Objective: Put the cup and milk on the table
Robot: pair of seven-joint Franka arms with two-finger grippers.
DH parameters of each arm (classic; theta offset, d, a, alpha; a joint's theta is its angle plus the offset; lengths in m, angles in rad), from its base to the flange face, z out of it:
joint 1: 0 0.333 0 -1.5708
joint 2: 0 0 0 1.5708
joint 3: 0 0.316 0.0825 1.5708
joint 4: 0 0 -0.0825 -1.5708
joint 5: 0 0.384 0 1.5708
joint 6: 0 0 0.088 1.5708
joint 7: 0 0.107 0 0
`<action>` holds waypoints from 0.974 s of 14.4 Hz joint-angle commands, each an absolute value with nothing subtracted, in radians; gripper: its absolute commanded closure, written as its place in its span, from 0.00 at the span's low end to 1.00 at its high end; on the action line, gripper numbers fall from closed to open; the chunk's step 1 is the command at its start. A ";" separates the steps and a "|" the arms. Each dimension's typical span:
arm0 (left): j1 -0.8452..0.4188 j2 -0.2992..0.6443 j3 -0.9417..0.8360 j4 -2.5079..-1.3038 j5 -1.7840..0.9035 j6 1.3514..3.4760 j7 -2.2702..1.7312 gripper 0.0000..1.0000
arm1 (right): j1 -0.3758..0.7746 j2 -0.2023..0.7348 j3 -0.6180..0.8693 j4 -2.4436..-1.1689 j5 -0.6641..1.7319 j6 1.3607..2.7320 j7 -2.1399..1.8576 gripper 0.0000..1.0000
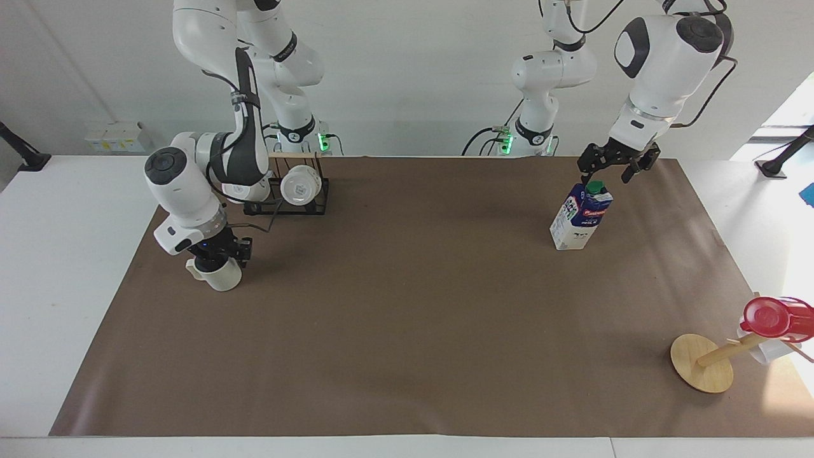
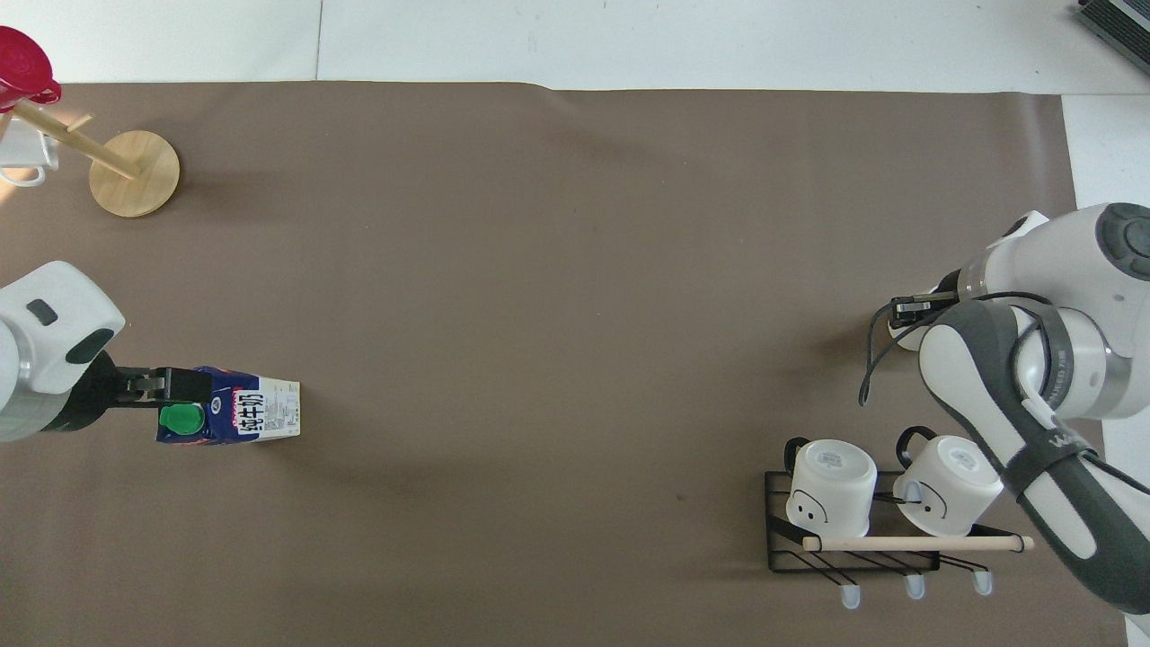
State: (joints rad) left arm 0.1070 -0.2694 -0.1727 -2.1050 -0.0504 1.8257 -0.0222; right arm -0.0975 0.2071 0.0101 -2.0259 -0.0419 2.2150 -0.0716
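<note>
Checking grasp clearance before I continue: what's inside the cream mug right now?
The right gripper sits at the mug's mouth on the brown paper sheet, apparently reaching in. It covers the opening, so the inside cannot be seen.

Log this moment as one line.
right end effector: on cup rim | left end effector: open over milk | both on table

The right arm hides most of the cup [image 2: 901,334] from overhead
</note>
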 commanded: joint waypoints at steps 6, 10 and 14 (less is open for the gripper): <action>0.084 -0.322 -0.160 -2.255 -0.052 1.943 -0.025 0.00 | -0.097 0.206 0.017 -2.019 -0.044 2.227 -0.089 1.00; 0.072 -0.353 -0.160 -2.336 -0.052 2.031 -0.012 0.00 | -0.059 0.204 0.029 -1.956 -0.043 2.200 -0.075 1.00; 0.071 -0.353 -0.160 -2.345 -0.052 2.077 -0.011 0.00 | 0.069 0.209 0.029 -1.922 -0.044 2.180 0.053 1.00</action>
State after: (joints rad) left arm 0.0881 -0.3204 -0.1733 -2.3045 -0.0504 2.0302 -0.0190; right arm 0.0133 0.2061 0.0255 -1.9422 -0.0416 2.1994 -0.0085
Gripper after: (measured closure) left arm 0.000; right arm 0.956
